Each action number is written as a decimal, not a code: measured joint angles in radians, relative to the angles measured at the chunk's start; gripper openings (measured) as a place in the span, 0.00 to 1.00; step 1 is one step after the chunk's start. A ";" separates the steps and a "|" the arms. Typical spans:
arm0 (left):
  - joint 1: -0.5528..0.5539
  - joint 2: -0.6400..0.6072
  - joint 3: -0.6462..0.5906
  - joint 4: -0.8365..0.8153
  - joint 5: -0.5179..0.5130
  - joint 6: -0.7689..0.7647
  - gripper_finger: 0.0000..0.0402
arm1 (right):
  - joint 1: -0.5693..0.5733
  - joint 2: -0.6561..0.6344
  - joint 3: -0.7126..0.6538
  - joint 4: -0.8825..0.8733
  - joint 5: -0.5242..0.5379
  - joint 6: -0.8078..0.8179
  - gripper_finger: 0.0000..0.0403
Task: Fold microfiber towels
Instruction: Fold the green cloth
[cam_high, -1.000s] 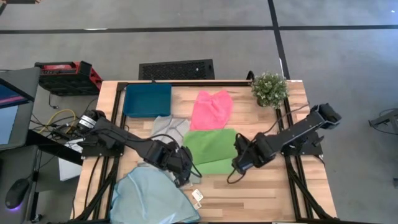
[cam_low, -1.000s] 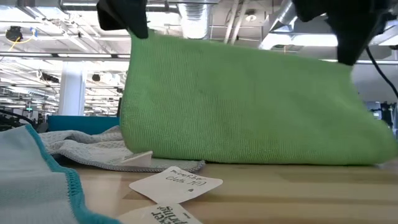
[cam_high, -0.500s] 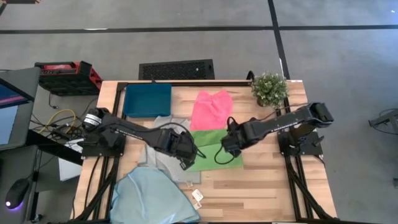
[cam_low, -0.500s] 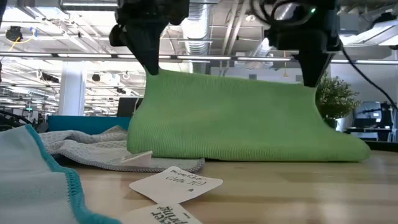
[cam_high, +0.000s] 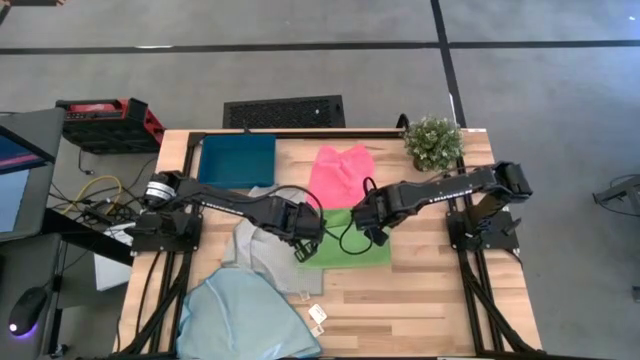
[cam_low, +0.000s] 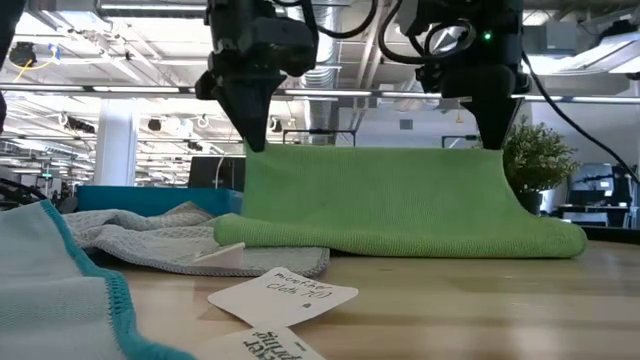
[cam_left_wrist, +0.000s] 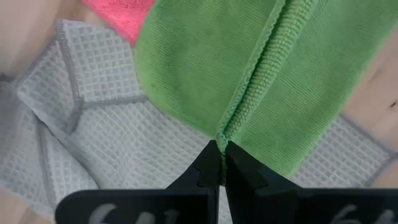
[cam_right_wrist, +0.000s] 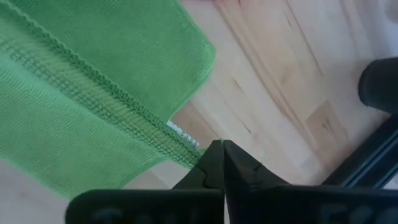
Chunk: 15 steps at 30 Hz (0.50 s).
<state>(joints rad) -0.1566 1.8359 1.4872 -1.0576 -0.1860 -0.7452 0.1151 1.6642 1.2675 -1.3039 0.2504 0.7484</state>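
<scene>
A bright green towel (cam_high: 348, 248) hangs between my two grippers, its upper edge (cam_low: 370, 150) raised and level. Its lower fold (cam_low: 400, 243) rests on the table. My left gripper (cam_low: 253, 140) is shut on the upper left corner. My right gripper (cam_low: 493, 135) is shut on the upper right corner. In the high view, both grippers, left (cam_high: 303, 240) and right (cam_high: 365, 228), stand over the middle of the table. The pale grey towel (cam_high: 262, 250) lies partly under the green one. The pink towel (cam_high: 340, 175) lies beyond it. The light blue towel (cam_high: 245, 315) lies at the near left. My left gripper pinches the green towel's hemmed corner (cam_left_wrist: 225, 134) between its two fingertips, coming from above and pointing down. The cloth hangs below the fingers, with its lower fold on the table. How many layers it holds, I cannot tell. My right gripper pinches the other upper corner (cam_right_wrist: 186, 152), at the hem next to a small white label, between its fingertips from above. The cloth hangs below it, and the top edge runs nearly straight to the other gripper.
A dark teal tray (cam_high: 237, 160) sits at the far left. A small potted plant (cam_high: 433, 142) stands at the far right corner. Paper tags (cam_high: 318, 316) lie near the front edge, beside the light blue towel. Bare wood shows at the near right (cam_high: 420, 300).
Both grippers have carried the green towel's raised edge toward the table's far edge and a little down, drawing closer together. The hanging part has grown shorter, while the lower fold has stayed on the table.
</scene>
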 joint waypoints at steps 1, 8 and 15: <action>0.004 0.000 0.000 -0.001 -0.003 0.000 0.00 | -0.003 0.000 0.000 0.001 -0.004 -0.001 0.06; 0.018 0.000 0.000 -0.008 -0.004 -0.044 0.05 | -0.008 0.000 0.000 0.008 -0.014 -0.041 0.16; 0.021 0.000 0.000 -0.005 -0.055 -0.030 0.18 | -0.008 0.000 0.000 0.037 -0.006 -0.050 0.26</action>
<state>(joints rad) -0.1356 1.8359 1.4872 -1.0625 -0.2409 -0.7749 0.1066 1.6642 1.2671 -1.2670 0.2446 0.6983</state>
